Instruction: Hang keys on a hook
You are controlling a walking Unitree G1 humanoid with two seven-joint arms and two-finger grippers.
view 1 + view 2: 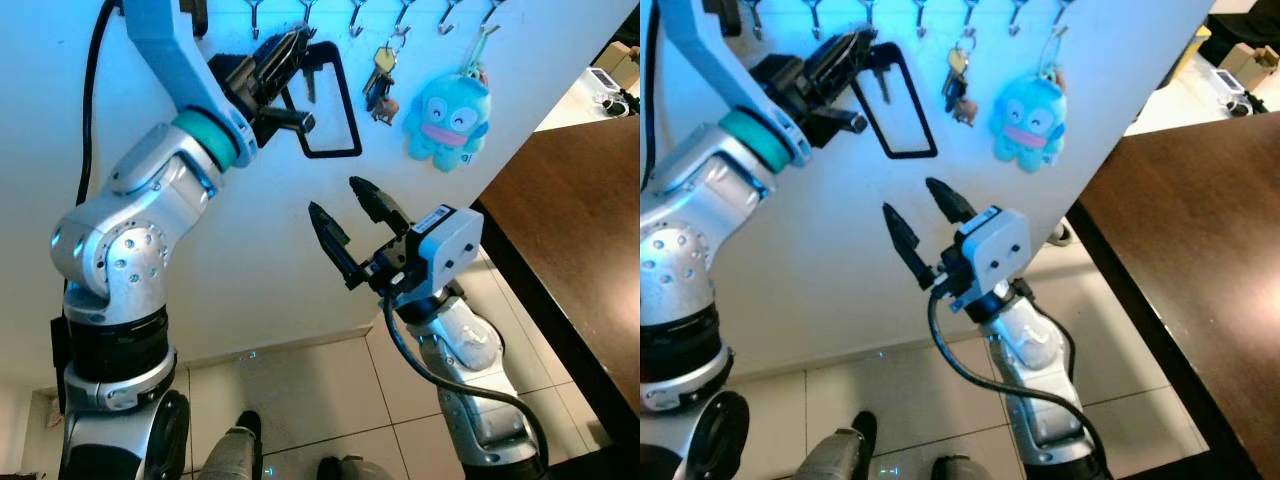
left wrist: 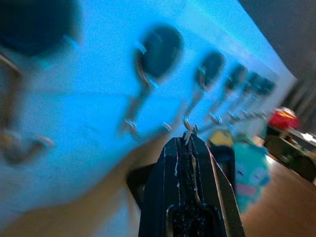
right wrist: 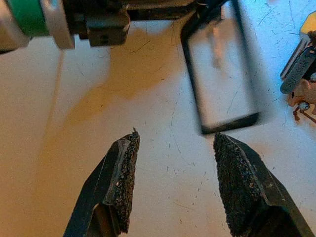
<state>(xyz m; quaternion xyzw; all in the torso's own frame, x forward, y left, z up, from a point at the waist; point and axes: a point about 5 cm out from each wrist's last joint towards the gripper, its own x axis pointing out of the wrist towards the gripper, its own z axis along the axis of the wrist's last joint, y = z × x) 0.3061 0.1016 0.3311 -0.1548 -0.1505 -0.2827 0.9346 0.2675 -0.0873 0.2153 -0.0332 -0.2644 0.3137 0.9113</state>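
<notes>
1. Keys point(image 1: 308, 78) with a black strap loop point(image 1: 335, 110) are hanging from the left claw point(image 1: 290, 55) in the upper middle of the left eye frame, against the white wall point(image 1: 250, 250) just under the row of hooks point(image 1: 355, 20).
2. Wall is filling most of the frame, glowing blue near the top and turning cream lower down.
3. Dark brown bench point(image 1: 580, 250) is running along the right side of the frame, with tiled floor point(image 1: 300, 400) showing at the bottom.
4. Left claw is reaching up from the upper left, its fingers point(image 2: 173, 197) pressed together and clamped on the keys' small metal ring, which is sitting near a hook tip in the left wrist view.
5. Right claw point(image 1: 345, 225) is hovering in the frame's centre below the strap loop, its fingers point(image 3: 123, 182) spread apart and gripping nothing.
6. Blue plush toy point(image 1: 448, 118) is hanging from a hook in the upper right.
7. Another key bunch point(image 1: 380, 85) is hanging between the strap loop and the plush toy.
</notes>
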